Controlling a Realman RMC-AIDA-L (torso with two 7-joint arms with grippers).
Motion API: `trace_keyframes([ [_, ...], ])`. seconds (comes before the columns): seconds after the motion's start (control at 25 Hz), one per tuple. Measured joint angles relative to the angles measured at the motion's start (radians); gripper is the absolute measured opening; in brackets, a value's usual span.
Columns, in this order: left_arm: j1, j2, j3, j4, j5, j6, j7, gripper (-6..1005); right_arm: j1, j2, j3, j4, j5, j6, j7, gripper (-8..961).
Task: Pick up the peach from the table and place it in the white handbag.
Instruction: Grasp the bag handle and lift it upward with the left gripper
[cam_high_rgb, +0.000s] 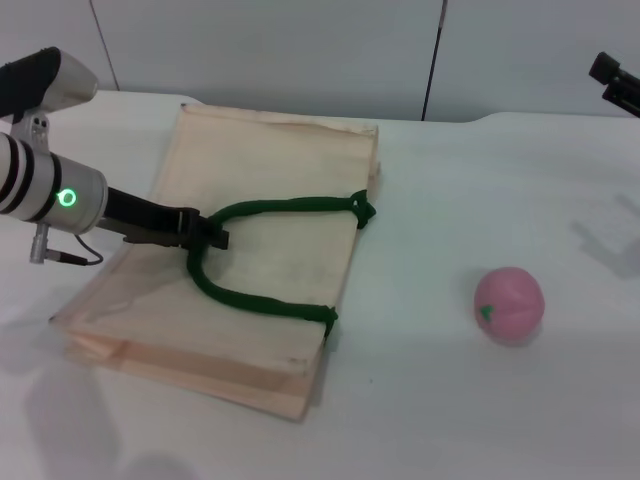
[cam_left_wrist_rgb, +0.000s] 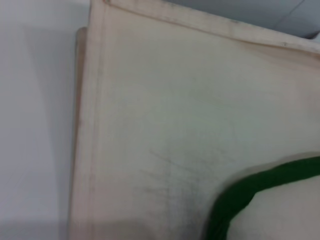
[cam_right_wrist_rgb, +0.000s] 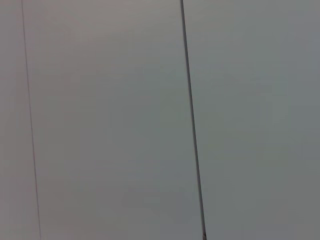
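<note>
Head view: we see the left gripper (cam_high_rgb: 205, 238) part open at the green rope handle (cam_high_rgb: 262, 210) of the flat cream fabric bag (cam_high_rgb: 255, 160). The round pink peach (cam_high_rgb: 509, 304) sits on the smooth white table (cam_high_rgb: 480, 180), at 3 o'clock of the bag, well apart. The right gripper (cam_high_rgb: 618, 82) is at the upper right edge; it is open.
Left wrist view: woven cloth (cam_left_wrist_rgb: 175, 100), rope handle (cam_left_wrist_rgb: 250, 192).
Right wrist view: plain grey wall panels (cam_right_wrist_rgb: 100, 120).

The handbag (cam_high_rgb: 270, 250) is seen to be made of matt, woven cream cloth with stitched hems, faintly smudged with grey near its handle (cam_high_rgb: 265, 290), which is formed of thick, rough, dark green rope. The table (cam_high_rgb: 450, 400) under the handbag is shown as a smooth white surface with a slight sheen, and the peach (cam_high_rgb: 509, 304), lying on it well apart from the handbag, is given a soft, matt pink finish. The left arm (cam_high_rgb: 50, 190) over the handbag is cased in smooth, glossy white plastic banded in black, and its gripper (cam_high_rgb: 205, 238) is finished in matt black.
</note>
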Motion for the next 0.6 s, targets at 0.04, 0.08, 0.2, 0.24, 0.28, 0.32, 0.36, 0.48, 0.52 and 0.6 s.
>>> trace_keyframes([
  [0.04,0.000,0.000,0.000,0.000,0.000,-0.003,0.000,526,0.000,0.000,0.000,0.000,0.000,0.000,0.000,880],
  [0.08,0.000,0.000,0.000,0.000,0.000,-0.005,0.000,526,0.000,0.000,0.000,0.000,0.000,0.000,0.000,880],
  [0.2,-0.001,0.001,0.000,0.000,0.001,-0.008,-0.001,526,0.000,0.000,0.000,0.001,0.000,0.000,-0.001,879],
  [0.24,-0.001,0.001,0.000,0.000,0.001,-0.009,-0.001,511,0.000,0.000,0.000,0.001,0.000,0.000,-0.001,879],
  [0.28,-0.001,0.001,0.000,0.000,0.001,-0.011,-0.001,495,0.000,0.000,0.000,0.001,0.000,0.000,-0.002,879],
  [0.32,-0.002,0.001,0.000,0.000,0.002,-0.013,-0.001,480,0.000,0.000,0.000,0.001,0.000,0.000,-0.002,879],
  [0.36,-0.002,0.001,0.000,-0.001,0.002,-0.015,-0.001,465,0.000,0.000,0.000,0.001,0.000,0.000,-0.002,879],
  [0.48,-0.004,0.001,0.000,-0.001,0.002,-0.018,0.000,329,0.000,0.000,0.000,0.001,0.000,0.000,-0.002,879],
  [0.52,-0.006,0.001,0.000,-0.001,0.002,-0.018,0.000,224,0.000,0.000,0.000,0.001,0.000,0.000,-0.002,879],
  [0.6,-0.007,0.001,0.000,-0.001,0.002,-0.019,0.001,202,0.001,0.000,0.000,0.001,0.000,0.001,-0.002,879],
])
